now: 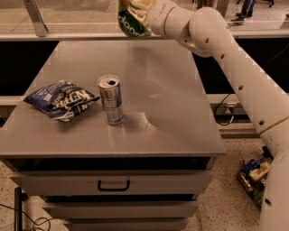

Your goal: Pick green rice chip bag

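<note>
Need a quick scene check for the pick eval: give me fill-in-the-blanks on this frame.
1. The gripper, at the top of the view over the table's far edge, holds the green rice chip bag up in the ____.
2. The silver can stands ____ on the table.
3. In the picture, the dark blue chip bag lies to the ____ of the silver can.

Missing words: air; upright; left.
</note>
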